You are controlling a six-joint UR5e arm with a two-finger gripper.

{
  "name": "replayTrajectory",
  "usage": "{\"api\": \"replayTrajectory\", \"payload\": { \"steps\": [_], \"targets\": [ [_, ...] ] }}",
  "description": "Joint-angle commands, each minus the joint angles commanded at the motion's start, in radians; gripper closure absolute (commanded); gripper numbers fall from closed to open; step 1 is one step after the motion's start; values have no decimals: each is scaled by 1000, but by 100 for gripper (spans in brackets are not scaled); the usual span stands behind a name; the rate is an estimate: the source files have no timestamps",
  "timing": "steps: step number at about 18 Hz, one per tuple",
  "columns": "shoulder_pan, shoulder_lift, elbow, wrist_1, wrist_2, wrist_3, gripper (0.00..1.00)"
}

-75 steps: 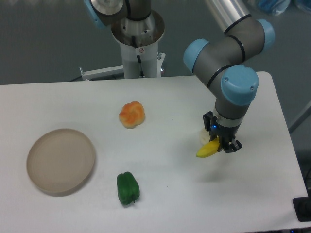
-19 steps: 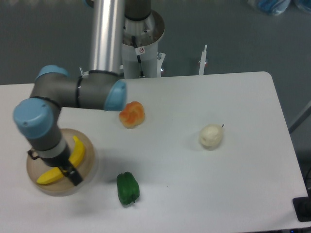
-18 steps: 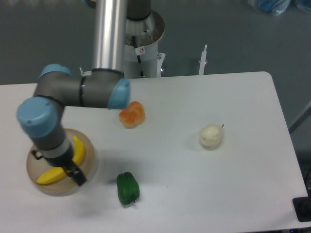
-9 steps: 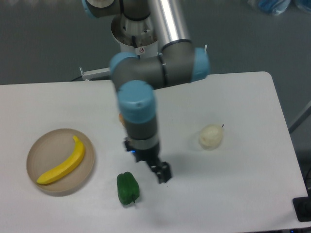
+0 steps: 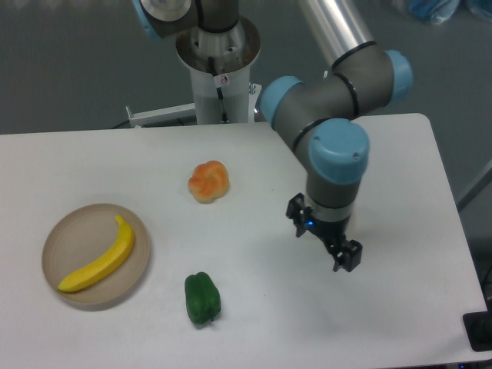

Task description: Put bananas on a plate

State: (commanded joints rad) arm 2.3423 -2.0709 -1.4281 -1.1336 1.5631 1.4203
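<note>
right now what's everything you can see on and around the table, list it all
banana: 1, bright yellow, lying in the plate at the left
plate: 1, beige-tan, round, near the table's left edge
orange-yellow round fruit: 1, mid-table, right of and behind the plate
bell pepper: 1, green, near the front edge, right of the plate
table: 1, white
robot base column: 1, white and silver, behind the table's far edge
arm: 1, grey with blue caps, over the right half of the table
gripper: 1, black, empty, pointing down at the right half; open
</note>
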Motion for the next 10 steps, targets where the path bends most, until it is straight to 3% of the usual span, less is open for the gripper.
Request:
{"api": "replayTrajectory", "payload": {
  "steps": [10],
  "targets": [
    [14, 11, -25, 2, -2, 3, 0]
  ]
}}
